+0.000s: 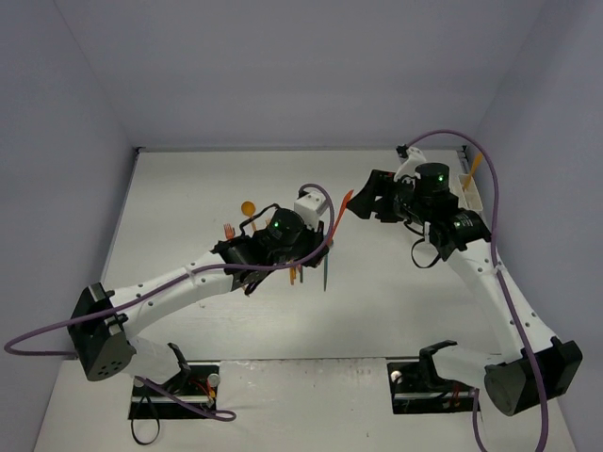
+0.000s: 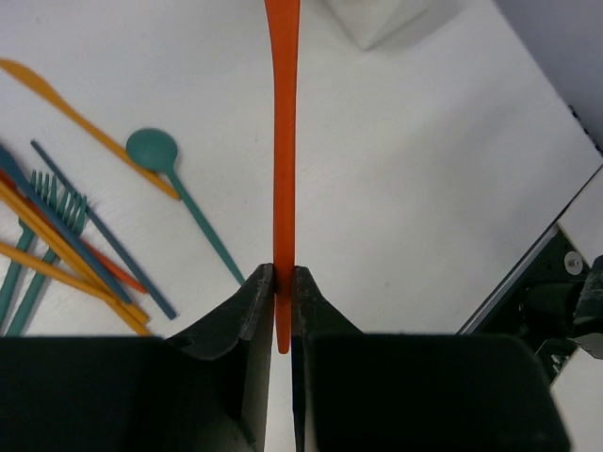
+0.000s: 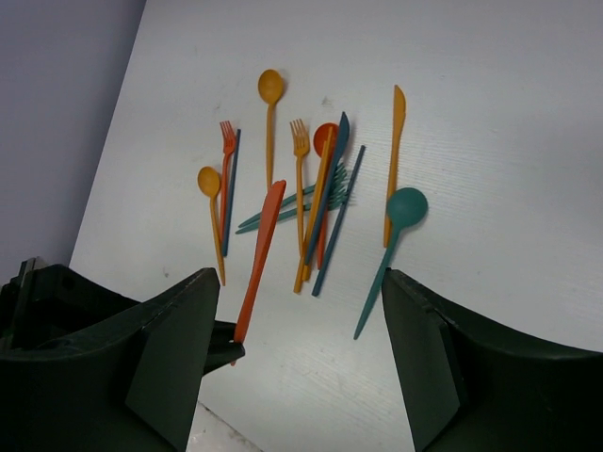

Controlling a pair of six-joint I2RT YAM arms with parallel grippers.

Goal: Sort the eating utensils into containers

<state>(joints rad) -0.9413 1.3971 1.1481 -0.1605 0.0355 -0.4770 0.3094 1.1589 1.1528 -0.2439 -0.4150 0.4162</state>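
My left gripper [image 2: 281, 282] is shut on the handle end of a red-orange knife [image 2: 282, 141] and holds it above the table, blade pointing away from the fingers. In the top view the left gripper [image 1: 320, 237] holds the knife [image 1: 341, 212] with its tip close to my right gripper [image 1: 363, 202]. My right gripper [image 3: 301, 358] is open and empty; the held knife [image 3: 264, 245] shows near its left finger. Several orange, red-orange and teal utensils [image 3: 320, 188] lie in a loose pile on the table. The white container [image 1: 471, 193] stands at the far right with an orange utensil [image 1: 474, 168] upright in it.
A teal spoon [image 2: 155, 151] and an orange knife [image 2: 75, 113] lie left of the held knife, beside teal forks [image 2: 57, 207]. A white box corner [image 2: 377, 19] shows beyond the knife tip. The table's edge [image 2: 528, 264] runs on the right. Purple cables hang from both arms.
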